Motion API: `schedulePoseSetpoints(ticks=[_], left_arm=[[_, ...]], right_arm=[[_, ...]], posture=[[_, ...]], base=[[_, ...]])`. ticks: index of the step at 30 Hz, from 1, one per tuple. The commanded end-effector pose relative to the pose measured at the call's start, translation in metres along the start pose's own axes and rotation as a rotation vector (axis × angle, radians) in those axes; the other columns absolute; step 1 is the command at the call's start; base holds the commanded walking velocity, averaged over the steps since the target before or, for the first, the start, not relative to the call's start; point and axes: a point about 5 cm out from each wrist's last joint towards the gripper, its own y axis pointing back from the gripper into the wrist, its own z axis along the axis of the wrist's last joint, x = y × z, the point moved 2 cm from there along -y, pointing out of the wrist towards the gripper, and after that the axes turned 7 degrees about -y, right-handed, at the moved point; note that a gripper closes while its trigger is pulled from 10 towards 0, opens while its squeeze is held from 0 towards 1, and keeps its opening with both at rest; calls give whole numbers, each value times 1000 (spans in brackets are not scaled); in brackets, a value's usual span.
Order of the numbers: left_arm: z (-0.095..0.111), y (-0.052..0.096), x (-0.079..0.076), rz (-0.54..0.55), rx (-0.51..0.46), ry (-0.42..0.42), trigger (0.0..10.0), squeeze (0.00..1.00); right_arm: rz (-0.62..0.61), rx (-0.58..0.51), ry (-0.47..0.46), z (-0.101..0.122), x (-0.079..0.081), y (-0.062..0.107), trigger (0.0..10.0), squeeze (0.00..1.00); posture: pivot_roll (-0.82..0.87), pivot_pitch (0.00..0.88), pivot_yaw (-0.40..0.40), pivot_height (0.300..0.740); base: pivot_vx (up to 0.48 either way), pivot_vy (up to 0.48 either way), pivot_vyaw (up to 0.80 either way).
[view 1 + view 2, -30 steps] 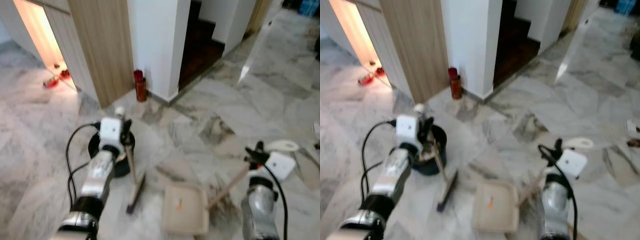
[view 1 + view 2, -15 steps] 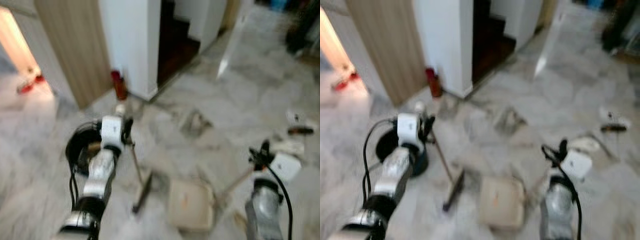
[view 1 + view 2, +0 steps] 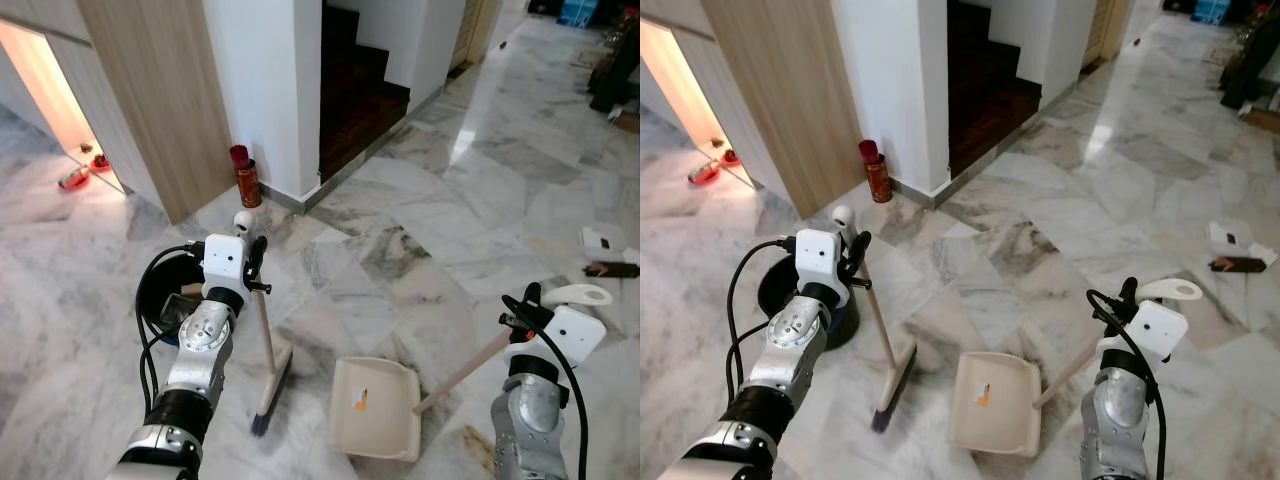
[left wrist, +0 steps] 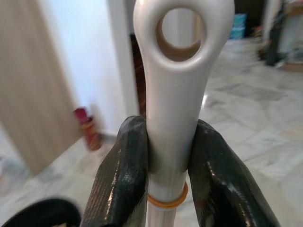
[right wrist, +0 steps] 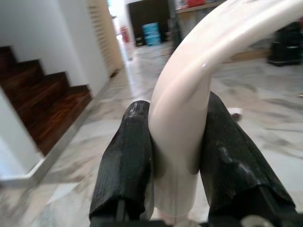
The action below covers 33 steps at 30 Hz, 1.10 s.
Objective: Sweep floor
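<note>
My left gripper (image 3: 254, 268) is shut on the upper end of a broom (image 3: 262, 340). Its white looped handle top (image 4: 182, 56) sticks out between my black fingers (image 4: 124, 175). The wooden stick slants down to the brush head (image 3: 271, 388), which rests on the marble floor. My right gripper (image 3: 520, 316) is shut on the white curved grip (image 5: 189, 109) of a cream dustpan (image 3: 375, 408). The pan lies flat on the floor between my arms, just right of the brush head. A small orange-and-white sticker is on the pan.
A black bin (image 3: 160, 300) stands by my left arm. A red canister (image 3: 243, 178) sits at the white wall corner, with dark wooden stairs (image 3: 360, 95) behind. Small items (image 3: 603, 252) lie on the floor at the right. Red bowls (image 3: 75, 178) sit far left.
The head view swung and blurred, and is now steady and sharp. Both grippers keep their hold. Broom head and dustpan lie much as before relative to my arms.
</note>
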Motion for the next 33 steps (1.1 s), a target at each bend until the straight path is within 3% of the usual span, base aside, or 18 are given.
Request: schedulePoseSetpoints(ticks=[1,24,33], left_arm=[[11,-3,4,6,-62,-3,10000,0],[9,-1,2,0,-53,3,10000,0],[7,0,2,1,-48,-1,10000,0]], right_arm=[[4,-42,-7,10,1,-4,10000,0],[10,-36,12,9,-2,-2,10000,0],[17,-52,17,12,-2,0,10000,0]], posture=[[102,24,-2,740],[102,9,-17,740],[104,28,-20,740]], base=[[0,0,-800],[0,0,-800],[54,0,-129]])
